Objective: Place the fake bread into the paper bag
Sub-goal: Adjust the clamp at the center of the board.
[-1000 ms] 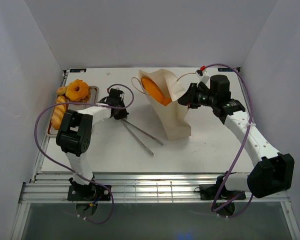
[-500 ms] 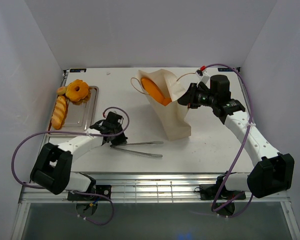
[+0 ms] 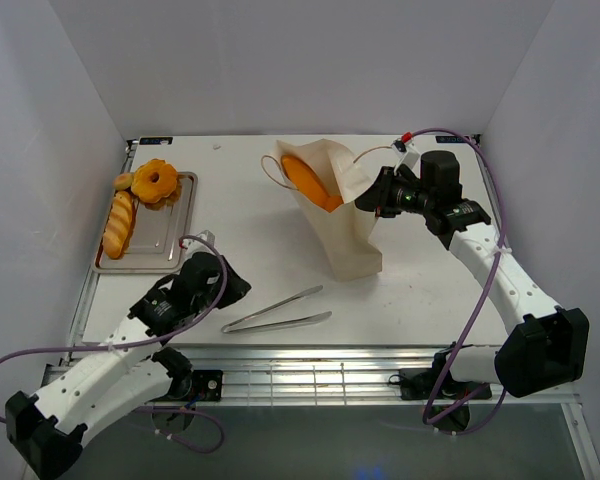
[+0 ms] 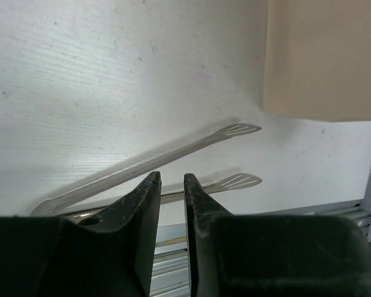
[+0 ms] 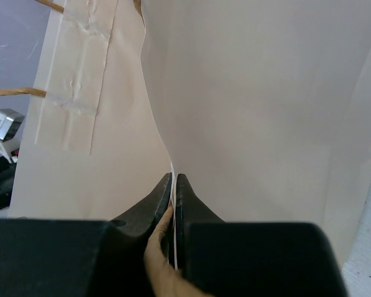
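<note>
The paper bag (image 3: 345, 225) stands at mid-table with its mouth tilted to the left, and an orange loaf of fake bread (image 3: 305, 178) shows inside it. My right gripper (image 3: 364, 200) is shut on the bag's right rim (image 5: 253, 93), with paper and a cord pinched between the jaws (image 5: 174, 176). More fake bread lies on the tray (image 3: 175, 215): a doughnut (image 3: 158, 180), a baguette (image 3: 120, 222) and a small roll (image 3: 123, 181). My left gripper (image 3: 240, 290) hovers near the front edge. Its jaws (image 4: 172, 176) stand slightly open with nothing between them.
Thin metal tongs (image 3: 280, 310) lie flat on the table just right of my left gripper, and their slotted tips (image 4: 238, 130) point at the bag's base (image 4: 324, 62). The table's front edge and slatted rail (image 3: 300, 375) lie close behind the left gripper.
My left arm has swung from beside the tray back to the near edge, bringing the tongs along. Its jaws have parted and the tongs now lie loose on the table. The right arm has not moved.
</note>
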Motion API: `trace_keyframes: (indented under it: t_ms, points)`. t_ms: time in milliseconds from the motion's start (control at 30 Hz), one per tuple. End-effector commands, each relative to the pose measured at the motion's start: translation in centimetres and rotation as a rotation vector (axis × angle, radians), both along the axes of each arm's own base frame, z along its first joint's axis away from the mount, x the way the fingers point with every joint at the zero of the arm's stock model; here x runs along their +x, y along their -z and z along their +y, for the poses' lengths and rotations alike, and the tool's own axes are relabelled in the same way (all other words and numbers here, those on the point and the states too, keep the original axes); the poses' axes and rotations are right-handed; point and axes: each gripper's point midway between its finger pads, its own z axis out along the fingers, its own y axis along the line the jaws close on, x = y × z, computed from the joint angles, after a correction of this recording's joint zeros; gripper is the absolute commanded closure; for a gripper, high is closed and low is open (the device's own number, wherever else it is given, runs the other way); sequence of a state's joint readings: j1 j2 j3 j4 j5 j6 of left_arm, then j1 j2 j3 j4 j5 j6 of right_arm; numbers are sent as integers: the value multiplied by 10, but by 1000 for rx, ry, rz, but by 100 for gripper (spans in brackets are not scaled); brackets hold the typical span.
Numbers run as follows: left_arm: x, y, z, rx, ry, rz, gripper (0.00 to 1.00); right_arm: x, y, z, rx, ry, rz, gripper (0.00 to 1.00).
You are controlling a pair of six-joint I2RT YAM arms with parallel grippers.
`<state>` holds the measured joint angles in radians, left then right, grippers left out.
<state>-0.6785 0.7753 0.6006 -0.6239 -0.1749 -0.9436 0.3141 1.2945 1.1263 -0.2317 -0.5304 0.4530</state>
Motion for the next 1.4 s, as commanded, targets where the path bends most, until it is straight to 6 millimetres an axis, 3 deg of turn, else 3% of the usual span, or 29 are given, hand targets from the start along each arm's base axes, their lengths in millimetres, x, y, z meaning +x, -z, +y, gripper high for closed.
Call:
trace_keyframes:
  t_ms: [0,133,400,600,767,933,1033,1367]
  points:
    - [5,-13,5,29,4,-65,67,-7,5,-2,-3,-5,13,92]
    - [10,11,-19,128,121,9,64,-6,3,-1,-2,-4,9,92]
    - [29,21,-59,299,380,-69,52,-5,-1,-4,-19,6,0,92]
    - [35,34,-71,399,507,-91,50,-4,-4,-6,-27,7,-10,92]
    - [27,53,-83,433,633,-71,49,-3,-3,-4,-26,3,-7,92]
    - [13,58,-102,402,731,-89,42,-3,1,-4,-27,1,-2,92]
    - [9,59,-107,386,742,-92,33,-3,3,-4,-28,3,1,92]
    - [22,96,-86,543,624,30,32,-3,7,-4,-27,1,8,92]
